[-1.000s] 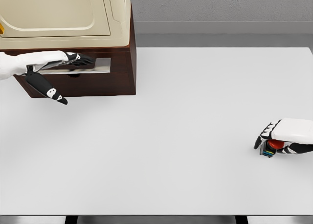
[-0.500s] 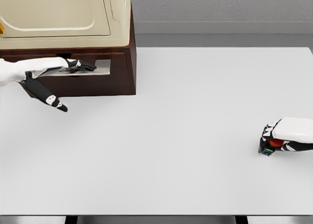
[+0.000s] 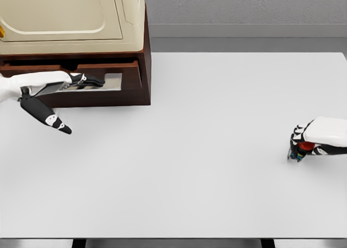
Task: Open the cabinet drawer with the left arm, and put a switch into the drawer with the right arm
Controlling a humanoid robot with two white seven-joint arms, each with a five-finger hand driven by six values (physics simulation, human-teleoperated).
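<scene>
A dark brown cabinet [image 3: 142,47] with a cream top stands at the table's back left. Its drawer [image 3: 129,80] is pulled out a little, with a dark gap above its front. My left hand [image 3: 81,80] comes in from the left, its fingers hooked on the silver handle [image 3: 111,81] and its thumb [image 3: 46,117] hanging down. At the right edge my right hand [image 3: 303,145] is curled over a small switch [image 3: 301,149] with a red button, which is lifted off the table.
The white table [image 3: 195,139] spreads between the cabinet and the right hand. A grey wall runs along the back. The table's front edge shows at the bottom.
The drawer has come out toward me as my left hand drew back and lower. My right hand has closed tighter on the switch and shifted slightly right and up.
</scene>
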